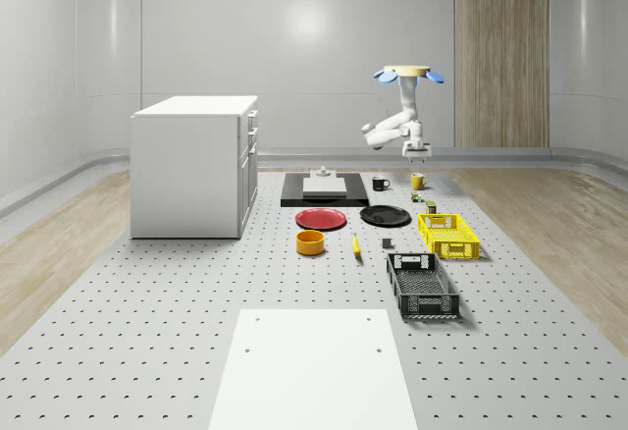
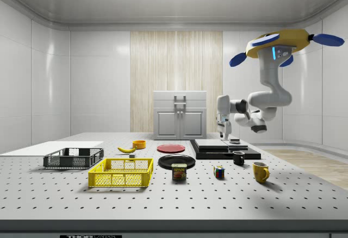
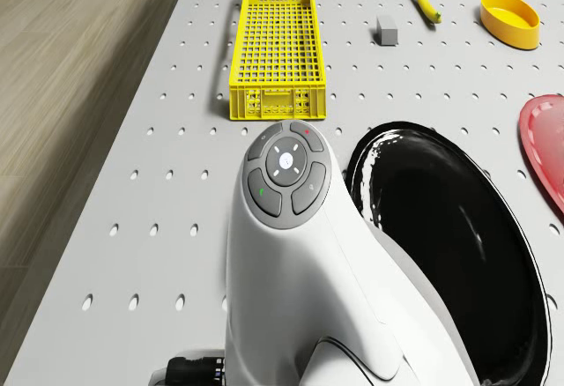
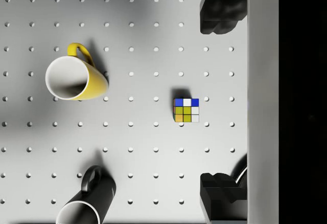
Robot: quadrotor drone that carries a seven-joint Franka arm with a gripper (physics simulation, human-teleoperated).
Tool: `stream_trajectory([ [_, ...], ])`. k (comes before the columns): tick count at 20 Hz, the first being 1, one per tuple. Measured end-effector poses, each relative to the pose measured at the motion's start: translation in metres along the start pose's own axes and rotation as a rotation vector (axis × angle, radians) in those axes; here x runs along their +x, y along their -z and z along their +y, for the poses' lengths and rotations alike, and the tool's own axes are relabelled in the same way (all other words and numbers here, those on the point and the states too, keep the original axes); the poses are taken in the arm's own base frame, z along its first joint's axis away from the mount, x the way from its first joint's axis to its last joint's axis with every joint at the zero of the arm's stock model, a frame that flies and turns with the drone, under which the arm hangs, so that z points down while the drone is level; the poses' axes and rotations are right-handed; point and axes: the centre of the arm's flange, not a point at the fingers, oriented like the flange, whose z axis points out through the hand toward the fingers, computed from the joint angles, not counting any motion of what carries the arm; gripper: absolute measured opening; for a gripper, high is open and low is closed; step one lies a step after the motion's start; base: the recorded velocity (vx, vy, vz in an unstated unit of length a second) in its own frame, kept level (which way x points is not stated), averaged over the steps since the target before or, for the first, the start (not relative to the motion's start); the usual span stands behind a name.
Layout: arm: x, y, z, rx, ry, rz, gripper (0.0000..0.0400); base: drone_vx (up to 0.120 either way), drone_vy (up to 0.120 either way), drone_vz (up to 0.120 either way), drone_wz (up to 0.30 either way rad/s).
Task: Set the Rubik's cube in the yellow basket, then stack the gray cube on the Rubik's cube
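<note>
Yellow basket sits beside a "SPAM" tin; hovering drone's tool gapes wide above Rubik's cube.

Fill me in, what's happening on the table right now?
The drone hovers above the table's far end, arm bent down, its tool open and empty in the air. In the wrist view, the Rubik's cube sits below between the fingers, untouched. The yellow basket is empty, and the gray cube lies beside it.

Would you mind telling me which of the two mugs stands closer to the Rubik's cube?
In the wrist view, the yellow mug lies slightly nearer the Rubik's cube; the black mug stands farther off, though not by much.
</note>
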Motion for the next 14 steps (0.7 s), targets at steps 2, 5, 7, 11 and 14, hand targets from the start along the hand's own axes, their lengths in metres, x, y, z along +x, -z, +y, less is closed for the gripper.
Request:
stream_trajectory([
  [2, -0.0003, 0.0000, -0.0003, -0.003, 0.000, 0.003, 0.0400, 0.000, 0.000, -0.120, 0.000],
  [5, -0.0005, 0.0000, -0.0005, -0.005, 0.000, 0.006, 0.0400, 0.093, 0.000, -0.120, 0.000],
  [7, -0.0006, 0.0000, -0.0006, -0.006, 0.000, 0.007, 0.0400, 0.040, 0.000, -0.120, 0.000],
  [11, -0.0008, 0.0001, -0.0008, -0.008, 0.000, 0.008, 0.0400, 0.000, -0.030, -0.120, 0.000],
  [14, -0.0008, 0.0001, -0.0008, -0.008, 0.000, 0.009, 0.0400, 0.000, 0.000, -0.120, 0.000],
])
